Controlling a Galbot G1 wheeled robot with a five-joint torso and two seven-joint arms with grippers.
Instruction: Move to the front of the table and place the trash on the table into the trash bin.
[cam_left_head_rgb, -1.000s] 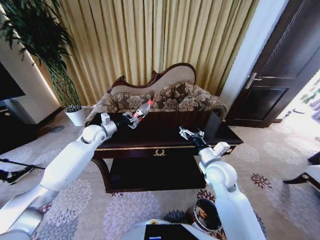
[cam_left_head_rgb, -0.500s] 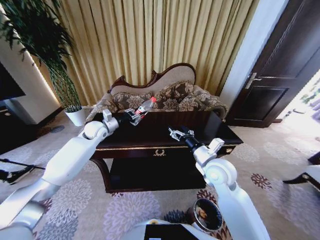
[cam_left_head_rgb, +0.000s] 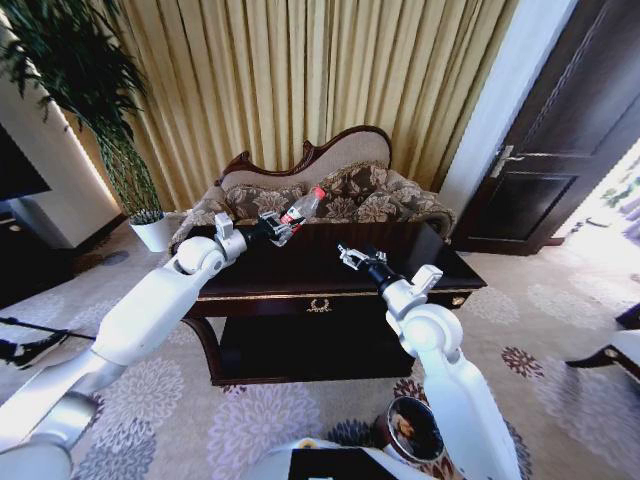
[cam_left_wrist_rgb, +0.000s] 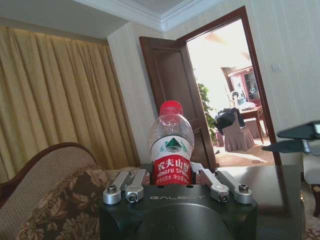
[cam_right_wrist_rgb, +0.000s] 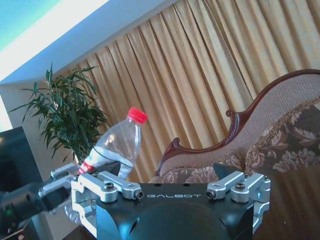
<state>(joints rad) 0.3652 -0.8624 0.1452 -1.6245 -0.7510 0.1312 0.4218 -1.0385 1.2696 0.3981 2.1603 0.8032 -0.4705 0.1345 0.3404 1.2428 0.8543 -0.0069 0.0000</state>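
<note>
Item: counter (cam_left_head_rgb: 330, 262), dark and glossy, standing in front of a patterned sofa (cam_left_head_rgb: 330, 195) and gold curtains (cam_left_head_rgb: 300, 80); the robot is standing at its front edge, so the approach part of the job is looking complete. Item: left pincer (cam_left_head_rgb: 272, 229), reaching over the counter's far left part and pinching a clear plastic bottle (cam_left_head_rgb: 301, 210) with a red label and red cap; in the left wrist view the bottle (cam_left_wrist_rgb: 171, 145) is sitting between the fingers with its label at the grip, cap pointing away from the palm. The bottle is hanging clear above the counter surface, tilted, cap toward the sofa. Item: right pincer (cam_left_head_rgb: 350, 255), hovering above the counter's middle right, fingers spread and carrying nothing; the right wrist view is catching the bottle (cam_right_wrist_rgb: 117, 145) farther off in the other arm's grip. Item: trash bin (cam_left_head_rgb: 414, 430), a small round dark bucket on the floral carpet (cam_left_head_rgb: 200, 410), sitting near the robot's right side, well apart from the bottle. Status, as a judgement: one piece of trash is being lifted but is not yet dropped in the bin; any smaller scraps on the dark counter are too hard to make out, so what else is remaining cannot be told.
</note>
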